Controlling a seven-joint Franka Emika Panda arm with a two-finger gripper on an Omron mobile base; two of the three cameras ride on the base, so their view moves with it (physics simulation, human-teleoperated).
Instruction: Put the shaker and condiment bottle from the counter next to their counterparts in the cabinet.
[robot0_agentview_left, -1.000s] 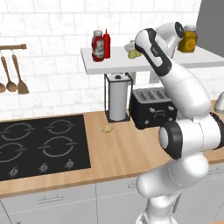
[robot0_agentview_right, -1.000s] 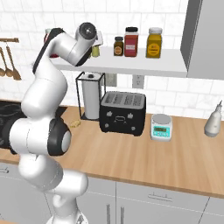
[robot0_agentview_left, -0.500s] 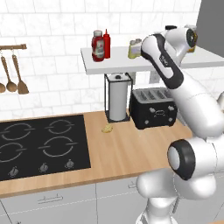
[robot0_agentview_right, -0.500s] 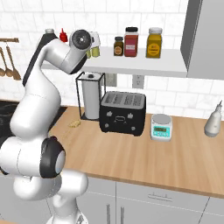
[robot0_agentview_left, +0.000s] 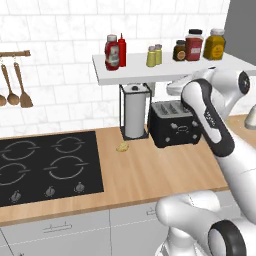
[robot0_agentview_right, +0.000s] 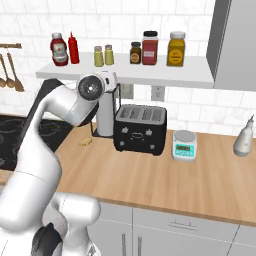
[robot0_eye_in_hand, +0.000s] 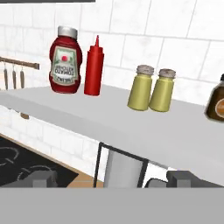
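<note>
2 pairs on the shelf (robot0_eye_in_hand: 83, 114), is that right? (Mia)

Yes. The squat ketchup bottle (robot0_eye_in_hand: 66, 61) stands just beside the slim red squeeze bottle (robot0_eye_in_hand: 93, 68) at the far end. The brighter yellow shaker (robot0_eye_in_hand: 140, 88) is touching, or nearly touching, the duller olive shaker (robot0_eye_in_hand: 162, 91). I judge both placements done. (Jon)

And the hand? (Mia)

The hand (robot0_eye_in_hand: 114, 179) sits lower than the slab, in front of its edge, with its 2 fingertips (robot0_eye_in_hand: 41, 179) spread wide and nothing between them. (Jon)

So the step is getting clear? (Mia)

I think so. Best to keep the fingers apart and draw back and down, away from the shelf edge. The wrist should not lift until it is well clear of the slab. The paper towel roll (robot0_eye_in_hand: 124, 168) and the toaster (robot0_agentview_right: 139, 129) are lower and farther back than the hand, so I would not drop too far either. A knock on the slab could topple the shakers. (Jon)

Count the rest for me. (Mia)

2 red bottles, 2 shakers and 3 jars (robot0_agentview_right: 150, 48) on the shelf. On the counter (robot0_agentview_right: 200, 175) there are 1 toaster, 1 towel roll, 1 kitchen scale (robot0_agentview_right: 184, 145) and 1 pale dispenser bottle (robot0_agentview_right: 243, 140), plus a hob (robot0_agentview_left: 45, 167) with 4 rings (Jon)
</note>
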